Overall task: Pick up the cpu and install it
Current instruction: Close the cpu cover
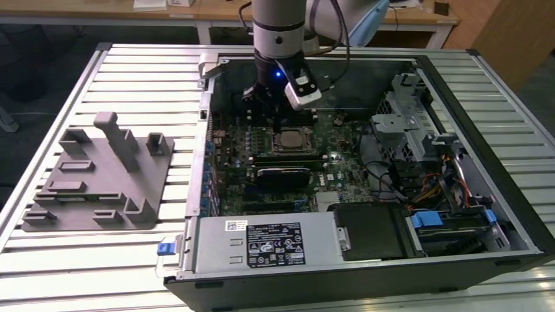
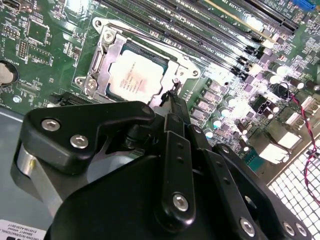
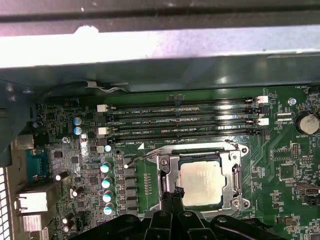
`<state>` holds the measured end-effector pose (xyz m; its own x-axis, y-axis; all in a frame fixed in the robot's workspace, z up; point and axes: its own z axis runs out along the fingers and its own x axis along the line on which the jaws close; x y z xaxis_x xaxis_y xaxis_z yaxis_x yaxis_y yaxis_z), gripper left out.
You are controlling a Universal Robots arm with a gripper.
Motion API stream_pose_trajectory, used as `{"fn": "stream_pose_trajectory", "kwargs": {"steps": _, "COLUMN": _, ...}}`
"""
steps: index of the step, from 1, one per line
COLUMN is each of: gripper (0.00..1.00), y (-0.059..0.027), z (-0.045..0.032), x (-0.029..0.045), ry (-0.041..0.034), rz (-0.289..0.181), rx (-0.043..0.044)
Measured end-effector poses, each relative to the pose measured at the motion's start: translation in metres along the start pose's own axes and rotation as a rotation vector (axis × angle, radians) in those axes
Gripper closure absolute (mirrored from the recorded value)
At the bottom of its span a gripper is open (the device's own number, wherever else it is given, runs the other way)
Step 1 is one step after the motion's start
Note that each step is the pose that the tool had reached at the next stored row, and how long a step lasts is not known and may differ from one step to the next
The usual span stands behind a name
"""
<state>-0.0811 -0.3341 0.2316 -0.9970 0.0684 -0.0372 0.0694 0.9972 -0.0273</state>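
The fingers were pressed together into a single narrow tip with nothing held between them. In both wrist views that tip stood at the edge of the metal socket frame, very close to it; whether it touched the frame could not be told. The chip lay flat inside that frame, its pale silvery top facing up and level with the surround. In the exterior view the chip sat in the socket just beneath the black fingers, which hung from the arm reaching down into the open computer case. Beside the socket ran a row of long black memory slots, seen also in the second wrist view. A line of small round capacitors stood on the other side of the frame. A coin battery lay farther out on the green circuit board. A boxy silver power supply filled the case's near end. The case rested on a slatted metal counter. On the exterior view's left, well apart from the case, stood a grey fixture with upright posts.
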Motion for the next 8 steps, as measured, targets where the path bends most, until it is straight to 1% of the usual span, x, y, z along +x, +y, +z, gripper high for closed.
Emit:
{"fn": "stream_pose_trajectory", "kwargs": {"steps": 4, "gripper": 0.89, "y": 0.0005, "z": 0.0003, "x": -0.0065, "ry": -0.0001, "rz": 0.000, "rx": 0.0000}}
{"fn": "stream_pose_trajectory", "kwargs": {"steps": 8, "gripper": 0.89, "y": 0.0012, "z": 0.0007, "x": -0.0171, "ry": -0.0001, "rz": 0.000, "rx": -0.0001}}
